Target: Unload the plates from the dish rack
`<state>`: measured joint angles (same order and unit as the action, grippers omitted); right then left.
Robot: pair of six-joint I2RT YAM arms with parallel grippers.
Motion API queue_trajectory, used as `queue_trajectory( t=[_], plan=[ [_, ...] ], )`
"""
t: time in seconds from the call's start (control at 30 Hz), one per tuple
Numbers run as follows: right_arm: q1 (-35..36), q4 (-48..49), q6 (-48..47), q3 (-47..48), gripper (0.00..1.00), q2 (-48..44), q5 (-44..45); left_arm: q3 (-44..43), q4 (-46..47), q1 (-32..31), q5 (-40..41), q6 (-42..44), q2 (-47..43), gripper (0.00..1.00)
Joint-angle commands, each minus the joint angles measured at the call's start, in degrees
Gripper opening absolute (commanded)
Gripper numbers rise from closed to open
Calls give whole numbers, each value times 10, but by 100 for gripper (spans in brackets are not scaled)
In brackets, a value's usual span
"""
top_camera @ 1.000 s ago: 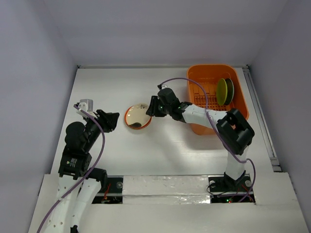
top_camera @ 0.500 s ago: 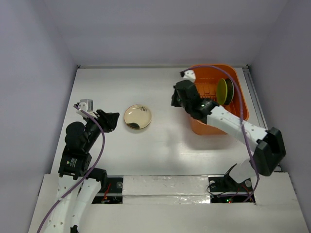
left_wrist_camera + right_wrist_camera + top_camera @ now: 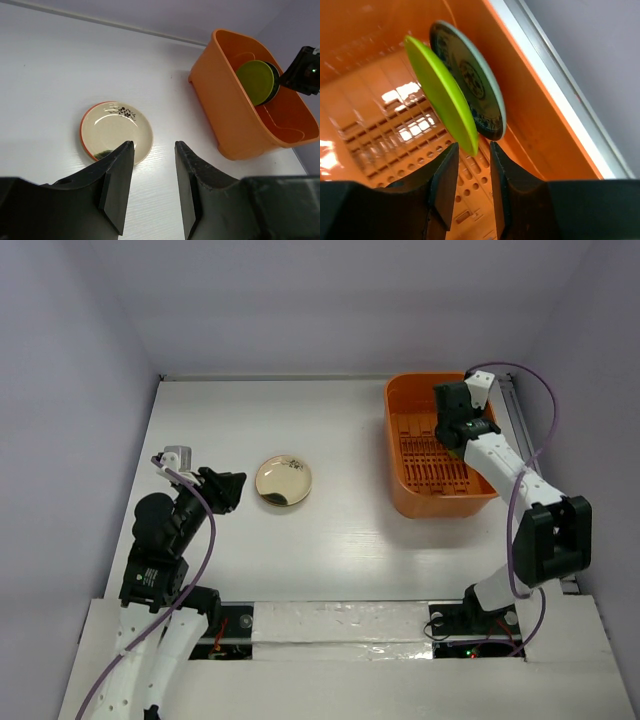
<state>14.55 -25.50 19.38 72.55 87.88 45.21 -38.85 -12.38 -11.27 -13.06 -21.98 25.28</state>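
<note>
The orange dish rack (image 3: 420, 502) stands at the back right. In the right wrist view a lime-green plate (image 3: 442, 95) and a green-rimmed, blue-grey patterned plate (image 3: 475, 92) stand on edge in it, by its right wall. My right gripper (image 3: 473, 146) is open, and the green plate's lower edge sits just at the gap between its fingertips. In the top view this gripper (image 3: 455, 432) hides both plates. A cream plate with an orange rim (image 3: 284, 481) lies flat at mid-table. My left gripper (image 3: 153, 145) is open and empty, just left of it.
The enclosure's white walls bound the table at the back and both sides. A metal rail (image 3: 555, 95) runs just outside the rack's right wall. The left wrist view shows the rack (image 3: 235, 125) with the green plate (image 3: 255, 82) inside.
My right gripper let go of the cream plate at mid-table and swung right into the rack, up to the standing plates. The left arm has not moved.
</note>
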Motion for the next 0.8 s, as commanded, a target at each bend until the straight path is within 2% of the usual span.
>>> queue_trajectory(
  t=[0.0, 0.43, 0.63, 0.77],
  plan=[
    [-3, -15, -36, 53, 37, 29, 21, 4, 21, -3, -3, -3, -7, 35],
    [-34, -46, -64, 130, 29, 122, 17, 4, 19, -9, -3, -3, -1, 35],
    [-34, -47, -78, 149, 21, 132, 9, 4, 20, -9, -3, -2, 2, 35],
    [-34, -46, -86, 152, 12, 132, 4, 3, 20, -9, -3, -3, 2, 35]
  ],
)
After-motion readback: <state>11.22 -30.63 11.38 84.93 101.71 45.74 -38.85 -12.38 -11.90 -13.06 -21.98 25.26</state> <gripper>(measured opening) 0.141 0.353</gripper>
